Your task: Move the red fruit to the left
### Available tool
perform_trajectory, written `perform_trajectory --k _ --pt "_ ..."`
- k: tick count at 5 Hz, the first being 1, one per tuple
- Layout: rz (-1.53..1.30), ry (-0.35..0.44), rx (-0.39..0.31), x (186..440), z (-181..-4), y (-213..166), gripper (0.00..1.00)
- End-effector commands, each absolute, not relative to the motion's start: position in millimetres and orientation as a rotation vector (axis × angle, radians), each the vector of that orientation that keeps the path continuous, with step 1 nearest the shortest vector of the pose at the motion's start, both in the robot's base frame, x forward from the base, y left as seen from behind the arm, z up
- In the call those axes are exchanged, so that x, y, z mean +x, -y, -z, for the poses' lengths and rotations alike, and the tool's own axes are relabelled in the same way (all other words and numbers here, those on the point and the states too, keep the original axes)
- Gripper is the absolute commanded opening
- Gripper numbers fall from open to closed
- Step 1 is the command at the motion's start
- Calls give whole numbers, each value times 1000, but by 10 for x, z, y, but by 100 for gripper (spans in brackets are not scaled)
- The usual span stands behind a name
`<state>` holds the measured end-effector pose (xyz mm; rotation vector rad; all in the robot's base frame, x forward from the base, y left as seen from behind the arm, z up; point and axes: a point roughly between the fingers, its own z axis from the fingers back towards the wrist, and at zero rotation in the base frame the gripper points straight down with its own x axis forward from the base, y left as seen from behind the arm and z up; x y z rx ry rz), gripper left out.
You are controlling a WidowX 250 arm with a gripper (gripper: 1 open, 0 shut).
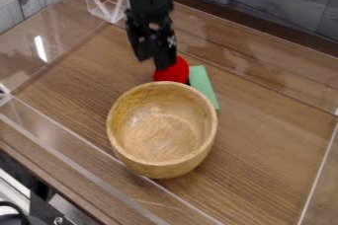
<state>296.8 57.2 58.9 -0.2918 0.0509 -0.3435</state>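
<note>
Our black gripper (157, 58) hovers, jaws spread, over the small red rounded fruit (171, 72), wedged between the round wooden bowl (161, 128) and flat green block (204, 85); a finger may snag either neighbour.

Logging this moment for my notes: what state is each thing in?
End effector: open, pointing down, just above the red fruit.
Red fruit: on the table, not gripped, beside the green block.
Green block: lying flat.
Wooden bowl: upright, empty.
</note>
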Motion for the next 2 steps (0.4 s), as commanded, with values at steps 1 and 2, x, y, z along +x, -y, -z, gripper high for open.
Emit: perform_trajectory --k 1,2 --pt "370 -17 -258 3081 -534 -577 100" --pt "376 -29 -253 3048 -427 -552 100"
